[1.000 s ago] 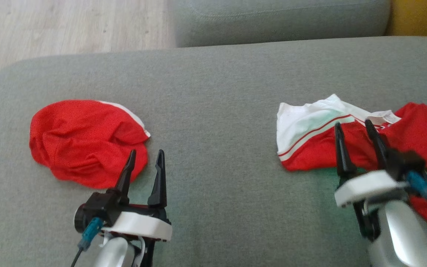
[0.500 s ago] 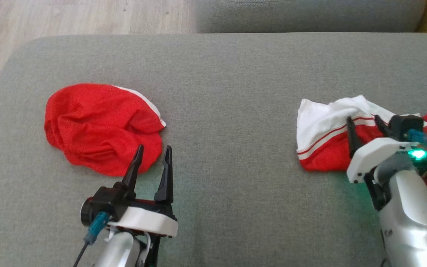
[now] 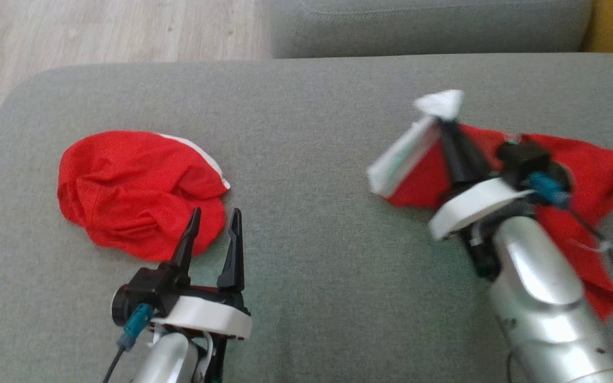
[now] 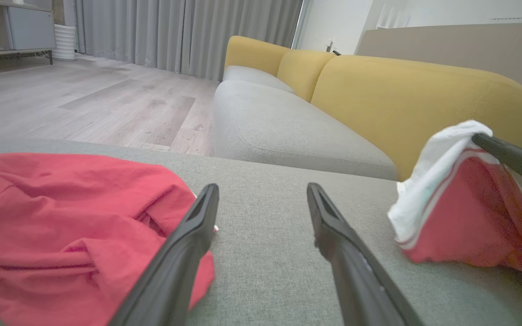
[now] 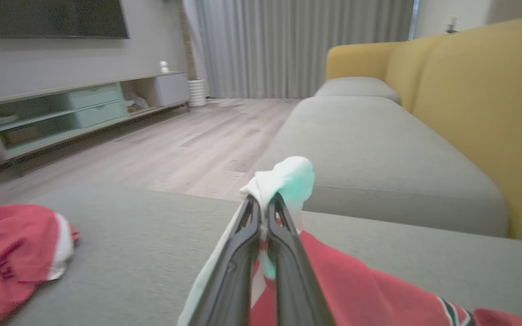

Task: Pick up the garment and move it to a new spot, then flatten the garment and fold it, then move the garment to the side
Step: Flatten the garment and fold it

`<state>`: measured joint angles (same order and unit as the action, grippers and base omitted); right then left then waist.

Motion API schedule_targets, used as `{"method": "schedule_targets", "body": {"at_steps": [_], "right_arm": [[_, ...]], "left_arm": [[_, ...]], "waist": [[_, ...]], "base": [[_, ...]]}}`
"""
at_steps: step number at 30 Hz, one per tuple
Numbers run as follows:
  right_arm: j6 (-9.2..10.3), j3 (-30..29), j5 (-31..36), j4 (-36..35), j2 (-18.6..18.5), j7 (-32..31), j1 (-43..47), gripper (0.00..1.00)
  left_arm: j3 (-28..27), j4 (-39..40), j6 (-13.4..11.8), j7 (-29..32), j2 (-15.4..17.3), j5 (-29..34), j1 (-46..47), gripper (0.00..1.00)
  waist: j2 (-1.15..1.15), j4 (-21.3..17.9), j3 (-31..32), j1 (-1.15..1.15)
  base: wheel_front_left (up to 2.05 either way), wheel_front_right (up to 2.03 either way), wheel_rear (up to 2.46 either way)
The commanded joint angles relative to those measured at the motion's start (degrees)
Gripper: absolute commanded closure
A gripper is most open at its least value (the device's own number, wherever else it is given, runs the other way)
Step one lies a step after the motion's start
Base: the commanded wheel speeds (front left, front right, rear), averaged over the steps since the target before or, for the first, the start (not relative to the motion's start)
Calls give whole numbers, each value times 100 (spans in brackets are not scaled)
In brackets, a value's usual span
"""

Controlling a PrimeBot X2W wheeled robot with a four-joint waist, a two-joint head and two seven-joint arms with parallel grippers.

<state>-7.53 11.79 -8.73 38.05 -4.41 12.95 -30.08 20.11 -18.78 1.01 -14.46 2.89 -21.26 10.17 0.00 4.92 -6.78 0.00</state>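
Observation:
A red garment with a white striped edge (image 3: pixel 583 159) lies on the right of the grey cushion (image 3: pixel 312 133). My right gripper (image 3: pixel 445 125) is shut on its white edge and holds that edge raised, while the rest trails on the cushion. The right wrist view shows the pinched white cloth bunched over my right gripper (image 5: pixel 263 203), with the red garment (image 5: pixel 356 280) hanging below. In the left wrist view the lifted garment (image 4: pixel 460 213) hangs at right. My left gripper (image 3: pixel 215 215) (image 4: pixel 263 190) stands open and holds nothing, just right of a second crumpled red garment (image 3: pixel 131 186) (image 4: pixel 61 217) (image 5: pixel 7 253).
Beyond the cushion's far edge is wooden floor (image 3: pixel 99 26) and another grey seat (image 3: pixel 418 26). A yellow sofa back (image 4: pixel 401 90) rises on the right. A low TV cabinet (image 5: pixel 61 113) stands across the room. Bare grey cushion lies between the two garments.
My right gripper has shut on the garment's white edge and lifted it up and to the left. The left arm has stayed put. The head camera has shifted slightly.

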Motion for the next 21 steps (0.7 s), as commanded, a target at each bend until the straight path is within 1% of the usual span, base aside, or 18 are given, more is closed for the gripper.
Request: {"method": "schedule_targets", "body": {"at_steps": [1, 4, 7, 10, 13, 14, 15, 18, 21], "right_arm": [[4, 563, -177, -405, 136, 120, -147, 100], [4, 1425, -538, -719, 149, 153, 62, 100], [4, 2262, -755, -844, 151, 152, 260, 100], [4, 3086, -877, -810, 152, 62, 434, 100], [4, 3827, -974, -626, 140, -173, 562, 100], [4, 4054, -968, -570, 99, -234, 572, 60], [4, 4237, -1028, -516, 65, -296, 600, 0], [4, 4412, -1199, -453, -51, -270, 612, 0], [4, 4311, -1243, -494, -165, -146, 578, 0]], "left_arm": [[-222, 131, 2, -53, -1, 15, 83, 0], [-217, 117, 24, -53, -1, 31, 76, 0], [-192, 103, 26, -53, -2, 22, 70, 0], [-152, 92, 22, -54, -2, 5, 46, 0], [-134, 81, 19, -54, -2, -13, -1, 0], [-132, 77, 15, -54, -2, -18, -10, 0], [-129, 72, 12, -54, -2, -24, -15, 0], [-128, 64, 3, -54, -2, -34, -19, 0], [-175, 68, -10, -54, -2, -35, -36, 0]], "waist": [[0, -66, 87, 0], [0, -90, 166, 0], [0, -90, 228, 0], [0, -74, 280, 0], [0, -63, 325, 0], [0, -61, 331, 0], [0, -58, 343, 0], [0, -59, 378, 0], [0, -100, 418, 0]], "base": [[0, 0, 0], [0, 0, 0], [0, 0, 0], [0, 0, 0], [0, 0, 0], [0, 0, 0], [0, 0, 0], [0, 0, 0], [0, 0, 0]]}}
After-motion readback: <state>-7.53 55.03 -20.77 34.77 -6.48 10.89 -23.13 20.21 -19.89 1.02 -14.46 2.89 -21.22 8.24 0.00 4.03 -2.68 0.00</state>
